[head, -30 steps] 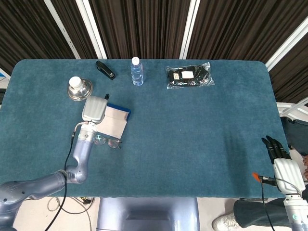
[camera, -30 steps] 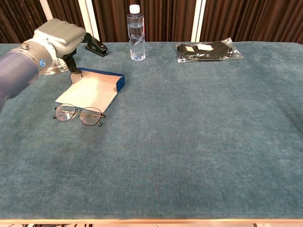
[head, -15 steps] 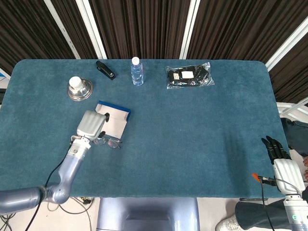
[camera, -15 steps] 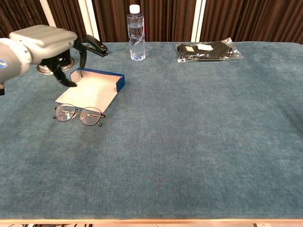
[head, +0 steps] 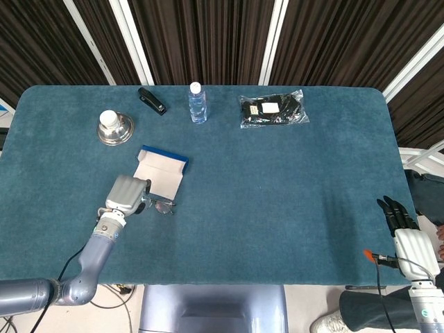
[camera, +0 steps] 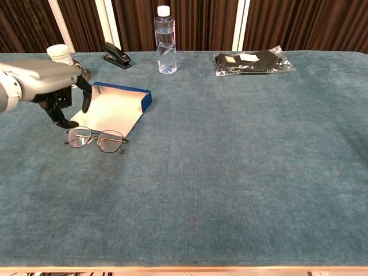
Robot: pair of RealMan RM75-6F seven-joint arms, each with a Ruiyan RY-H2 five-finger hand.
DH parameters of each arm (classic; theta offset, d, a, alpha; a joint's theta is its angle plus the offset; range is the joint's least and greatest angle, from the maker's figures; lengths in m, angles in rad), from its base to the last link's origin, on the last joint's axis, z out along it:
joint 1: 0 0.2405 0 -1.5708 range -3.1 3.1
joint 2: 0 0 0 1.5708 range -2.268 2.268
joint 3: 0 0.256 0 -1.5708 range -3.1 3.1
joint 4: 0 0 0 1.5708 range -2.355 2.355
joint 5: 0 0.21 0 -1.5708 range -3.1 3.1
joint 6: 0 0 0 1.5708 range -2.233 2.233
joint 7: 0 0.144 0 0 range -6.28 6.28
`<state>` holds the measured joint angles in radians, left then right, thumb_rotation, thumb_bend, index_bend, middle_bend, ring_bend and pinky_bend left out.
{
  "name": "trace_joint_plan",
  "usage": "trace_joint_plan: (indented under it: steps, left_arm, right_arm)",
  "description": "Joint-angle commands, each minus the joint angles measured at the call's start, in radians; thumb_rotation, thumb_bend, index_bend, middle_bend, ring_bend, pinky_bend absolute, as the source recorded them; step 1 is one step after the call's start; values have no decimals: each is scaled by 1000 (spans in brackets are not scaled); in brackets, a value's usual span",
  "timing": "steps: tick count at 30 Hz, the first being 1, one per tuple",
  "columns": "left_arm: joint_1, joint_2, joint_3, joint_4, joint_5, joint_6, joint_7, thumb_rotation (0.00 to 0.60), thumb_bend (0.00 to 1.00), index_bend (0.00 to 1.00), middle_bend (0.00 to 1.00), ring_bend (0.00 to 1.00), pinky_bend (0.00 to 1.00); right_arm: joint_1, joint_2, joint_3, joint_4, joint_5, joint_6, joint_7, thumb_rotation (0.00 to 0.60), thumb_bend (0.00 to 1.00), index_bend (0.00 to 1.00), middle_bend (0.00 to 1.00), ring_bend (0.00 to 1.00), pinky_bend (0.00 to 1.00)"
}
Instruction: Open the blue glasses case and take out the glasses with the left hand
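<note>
The blue glasses case [head: 161, 171] [camera: 115, 107] lies open and flat on the table, its pale inside up and nothing in it. The thin-framed glasses [head: 161, 205] [camera: 96, 139] lie on the cloth just in front of the case. My left hand [head: 125, 193] [camera: 49, 86] hovers at the left end of the glasses, palm down, fingers curled downward and apart, holding nothing. My right hand [head: 405, 232] hangs past the table's near right corner, dark fingers extended, empty; the chest view does not show it.
Along the far side stand a metal bowl with a white cap [head: 114, 127] [camera: 61, 55], a black stapler [head: 151, 100] [camera: 117, 55], a water bottle [head: 198, 103] [camera: 165, 40] and a bagged black item [head: 272, 109] [camera: 253, 61]. Teal cloth covers the table [head: 277, 194].
My left hand has drawn back from over the open case toward me and lowered beside the glasses' left end. Case, glasses and right hand have not moved.
</note>
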<state>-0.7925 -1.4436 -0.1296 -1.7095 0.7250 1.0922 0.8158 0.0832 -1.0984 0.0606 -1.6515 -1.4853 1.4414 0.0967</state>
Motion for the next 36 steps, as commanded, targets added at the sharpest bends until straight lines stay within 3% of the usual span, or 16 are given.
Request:
trace_joint_plan:
  steps: [1,18,36]
  left_arm:
    - [-6,-18,6,21,-19,2,8,600,273,500,1000,1000,1000]
    - [-37,-136,-1,143,-73,12,17,600,298,518,1000,1000,1000]
    - [-44,-154,3,166,-99,9,22,600,332,536,1000,1000,1000]
  right_arm:
    - [0,0,0,0,-1,0,1,600,53,0,0,0,225]
    - [-1,1,-1,0,-1,-1,6,600,53,0,0,0,225]
    - [-2,0,-1,2,-3,3,8,600,53,0,0,0,225]
